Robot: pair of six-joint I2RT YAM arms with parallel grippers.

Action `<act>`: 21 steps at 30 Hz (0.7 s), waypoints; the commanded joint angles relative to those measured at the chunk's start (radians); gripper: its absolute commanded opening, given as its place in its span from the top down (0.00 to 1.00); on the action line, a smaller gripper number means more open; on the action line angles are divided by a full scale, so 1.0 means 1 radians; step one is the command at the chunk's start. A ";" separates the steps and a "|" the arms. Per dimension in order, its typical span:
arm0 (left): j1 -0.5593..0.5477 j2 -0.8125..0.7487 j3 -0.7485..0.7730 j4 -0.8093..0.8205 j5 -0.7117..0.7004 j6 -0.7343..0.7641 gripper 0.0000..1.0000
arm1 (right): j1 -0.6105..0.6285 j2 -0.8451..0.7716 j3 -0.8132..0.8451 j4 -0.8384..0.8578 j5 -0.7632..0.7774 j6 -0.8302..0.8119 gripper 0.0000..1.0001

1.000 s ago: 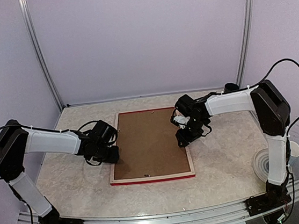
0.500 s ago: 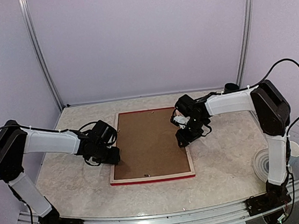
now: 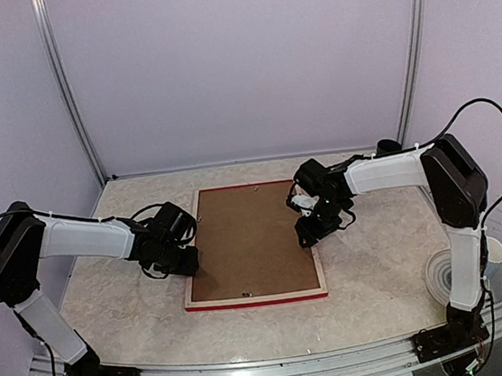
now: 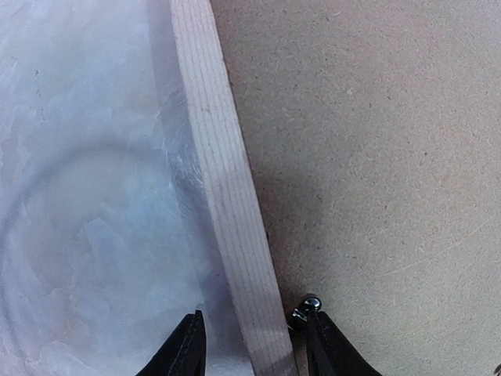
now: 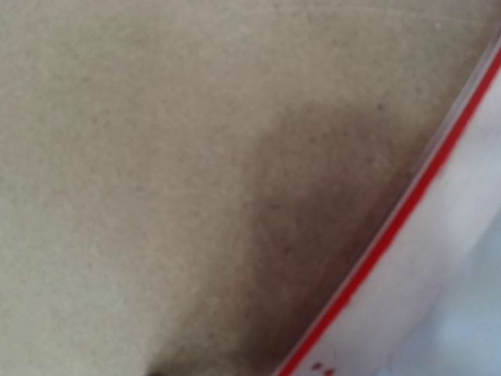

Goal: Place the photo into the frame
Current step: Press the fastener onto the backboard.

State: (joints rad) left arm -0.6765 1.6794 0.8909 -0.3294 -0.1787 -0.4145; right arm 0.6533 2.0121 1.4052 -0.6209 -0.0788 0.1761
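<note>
The frame (image 3: 257, 302) lies face down on the table, its red edge showing at front and back. A brown backing panel (image 3: 249, 238) fills it. The photo is hidden. My left gripper (image 3: 188, 262) is low at the frame's left side. In the left wrist view it (image 4: 254, 345) stands open astride the pale wood rail (image 4: 227, 188), with one finger over the table. The other finger is over the panel (image 4: 368, 157), by a small metal tab (image 4: 310, 304). My right gripper (image 3: 308, 235) is down on the panel's right edge. Its wrist view shows only blurred panel (image 5: 196, 157) and a red frame line (image 5: 407, 227).
A white round object (image 3: 444, 277) and a white cup (image 3: 495, 252) sit at the table's right edge beside the right arm's base. Purple walls with metal uprights close in the back and sides. Marble tabletop (image 4: 86, 196) lies left of the frame.
The left gripper has nudged slightly toward the frame's left rail. The right arm and the frame have stayed put.
</note>
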 commanded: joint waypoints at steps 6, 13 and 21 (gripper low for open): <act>0.002 0.019 -0.014 -0.026 -0.030 0.000 0.62 | 0.000 -0.004 -0.017 0.002 -0.015 -0.003 0.47; 0.000 0.010 -0.025 -0.022 -0.025 -0.002 0.68 | 0.002 -0.002 -0.015 0.000 -0.014 -0.003 0.48; 0.000 -0.005 -0.035 -0.015 -0.023 -0.007 0.73 | 0.001 -0.003 -0.014 0.001 -0.012 -0.003 0.47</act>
State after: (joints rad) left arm -0.6777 1.6791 0.8852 -0.3138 -0.1772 -0.4191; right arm 0.6533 2.0121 1.4048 -0.6193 -0.0860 0.1761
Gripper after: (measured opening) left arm 0.282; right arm 0.525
